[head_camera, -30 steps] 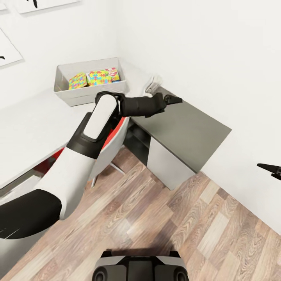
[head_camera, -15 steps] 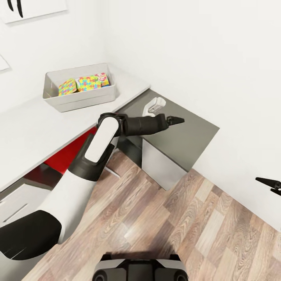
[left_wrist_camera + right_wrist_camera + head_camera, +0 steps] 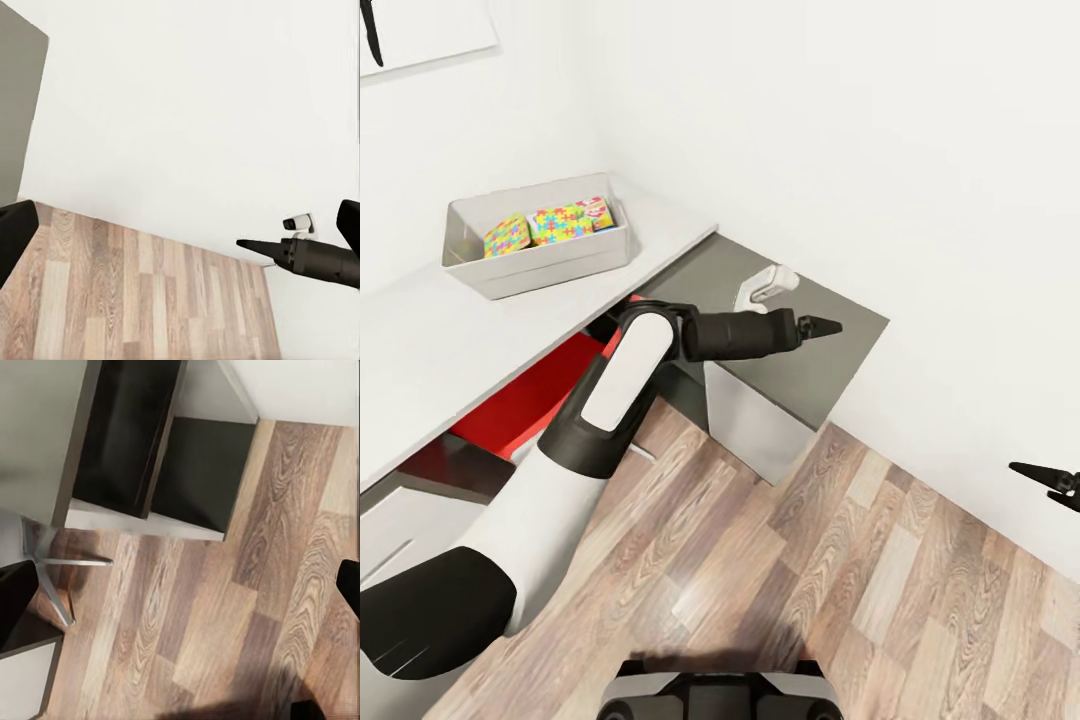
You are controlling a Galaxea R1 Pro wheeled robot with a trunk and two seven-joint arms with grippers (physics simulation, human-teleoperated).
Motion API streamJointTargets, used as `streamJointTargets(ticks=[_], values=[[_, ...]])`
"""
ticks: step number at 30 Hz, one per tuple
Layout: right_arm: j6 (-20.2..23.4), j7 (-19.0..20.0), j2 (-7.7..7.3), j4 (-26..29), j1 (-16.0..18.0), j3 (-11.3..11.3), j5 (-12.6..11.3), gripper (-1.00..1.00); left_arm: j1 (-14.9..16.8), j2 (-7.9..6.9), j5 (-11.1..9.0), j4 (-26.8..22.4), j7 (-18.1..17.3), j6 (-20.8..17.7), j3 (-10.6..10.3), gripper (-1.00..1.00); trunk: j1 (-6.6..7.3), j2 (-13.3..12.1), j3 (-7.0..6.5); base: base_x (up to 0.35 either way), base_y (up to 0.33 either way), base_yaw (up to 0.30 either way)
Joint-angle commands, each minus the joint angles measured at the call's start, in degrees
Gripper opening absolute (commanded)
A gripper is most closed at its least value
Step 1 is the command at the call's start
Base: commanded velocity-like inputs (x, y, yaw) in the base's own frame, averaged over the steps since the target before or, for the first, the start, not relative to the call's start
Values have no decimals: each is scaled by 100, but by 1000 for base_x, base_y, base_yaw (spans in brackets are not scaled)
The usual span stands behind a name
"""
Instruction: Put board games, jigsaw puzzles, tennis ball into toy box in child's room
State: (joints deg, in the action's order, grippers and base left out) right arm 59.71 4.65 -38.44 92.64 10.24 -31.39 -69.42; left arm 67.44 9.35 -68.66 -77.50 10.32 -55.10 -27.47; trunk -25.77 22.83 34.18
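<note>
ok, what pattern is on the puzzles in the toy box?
Multicoloured interlocking pieces on the puzzles, lying in the toy box; clearest in head view.

White-shelled left arm [image 3: 610,390] with black joints, black forearm and pointed black hand [image 3: 822,327].

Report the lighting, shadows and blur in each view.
Head view: even, soft light; the toy box and jigsaw puzzles look slightly soft; a faint sheen on the floor; the left claw is a dark silhouette. Left wrist view: flat bright wall, almost no shadow. Right wrist view: sharp wood grain, with a dark shadow at the floor's near edge.
</note>
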Motion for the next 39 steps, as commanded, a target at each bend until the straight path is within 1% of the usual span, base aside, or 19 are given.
streamJointTargets(ticks=[1, 9, 23, 28, 33, 39], values=[[29, 48, 2, -1, 6, -4, 50, 100, 2, -2, -57, -35, 64, -15, 2, 100, -1, 9, -1, -232, 0, -151], [29, 33, 11, -1, 5, 6, 56, 100, -76, -71, -58, -283, 73, -18, 32, 100, -1, 9, -68, -134, 0, -151], [29, 20, 12, -1, 7, 9, 65, 100, -142, -88, -55, -336, 73, -18, 48, 100, -1, 9, -186, -21, 8, -151], [29, 19, 12, -1, 6, 9, 67, 100, -147, -90, -55, -340, 68, -18, 78, 100, -1, 9, -229, -4, 139, -151], [29, 19, 12, -1, 5, 9, 68, 100, -150, -90, -69, -343, 62, -22, 184, 100, -1, 9, -271, -2, 217, -151], [29, 18, 12, -1, 6, 10, 68, 100, -152, -91, -79, -344, 59, -27, 247, 100, -1, 9, -321, -1, 260, -152]])
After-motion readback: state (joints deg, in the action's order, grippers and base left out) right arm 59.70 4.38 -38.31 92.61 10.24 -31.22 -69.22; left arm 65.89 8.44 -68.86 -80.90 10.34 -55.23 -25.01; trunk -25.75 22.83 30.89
